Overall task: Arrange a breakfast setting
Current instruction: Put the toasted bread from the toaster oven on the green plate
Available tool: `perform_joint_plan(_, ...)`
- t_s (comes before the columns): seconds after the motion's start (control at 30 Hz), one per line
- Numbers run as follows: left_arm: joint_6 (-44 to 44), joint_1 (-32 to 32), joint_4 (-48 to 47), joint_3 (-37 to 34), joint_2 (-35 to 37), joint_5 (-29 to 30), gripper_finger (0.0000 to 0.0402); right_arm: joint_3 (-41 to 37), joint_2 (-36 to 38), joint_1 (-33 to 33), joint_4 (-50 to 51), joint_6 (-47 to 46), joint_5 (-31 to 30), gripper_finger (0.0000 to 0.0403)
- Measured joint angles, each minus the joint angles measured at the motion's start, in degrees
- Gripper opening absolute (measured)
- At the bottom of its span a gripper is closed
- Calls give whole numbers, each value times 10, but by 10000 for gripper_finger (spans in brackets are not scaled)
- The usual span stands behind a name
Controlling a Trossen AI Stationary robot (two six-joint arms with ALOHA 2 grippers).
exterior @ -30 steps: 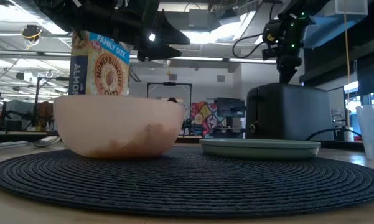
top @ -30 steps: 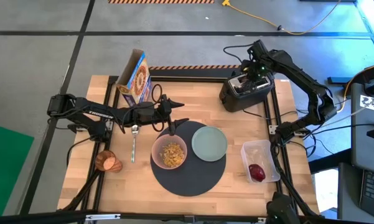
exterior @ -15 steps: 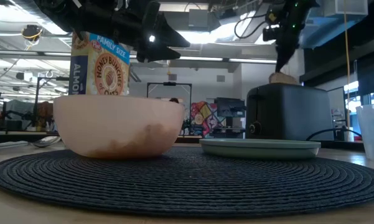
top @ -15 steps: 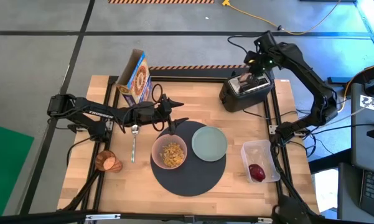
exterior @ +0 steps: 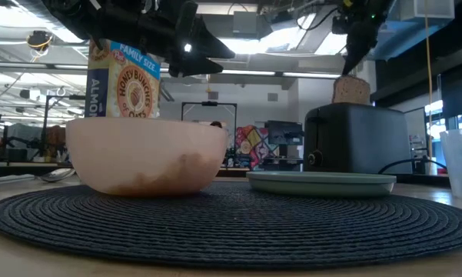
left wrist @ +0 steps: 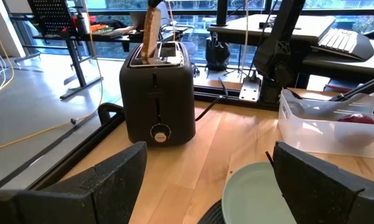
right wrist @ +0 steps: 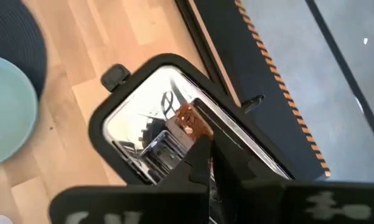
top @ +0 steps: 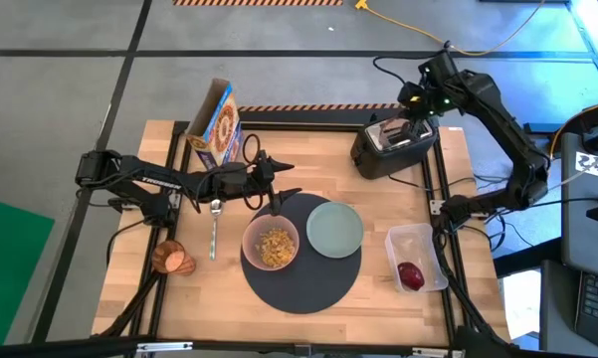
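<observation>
Black toaster (top: 393,147) at table's back-right corner, blue & yellow cereal box (top: 215,125) upright at back-left w/ top flaps open, clear plastic tub (top: 415,258) by right edge

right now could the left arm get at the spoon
Probably yes. The spoon lies bare on the table beside the bowl, just under the left tool, which hovers open and empty. Nothing covers it; the cereal box stands clear behind.
</observation>
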State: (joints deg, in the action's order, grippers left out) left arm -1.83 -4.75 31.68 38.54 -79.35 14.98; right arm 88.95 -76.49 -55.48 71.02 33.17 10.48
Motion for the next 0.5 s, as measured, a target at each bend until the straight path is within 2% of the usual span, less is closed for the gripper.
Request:
perform_joint_plan(0.1, 0, 0, 0, 0, 0, 0, 332, 0, 21, 0, 2, -3, 24, 2)
perform_joint_plan(0.23, 0, 0, 0, 0, 0, 4, 332, 0, 59, 0, 13, -10, 94, 2)
perform_joint_plan(0.5, -8, -3, 0, 0, 0, 6, 332, -2, 99, 0, 9, -30, 190, 2)
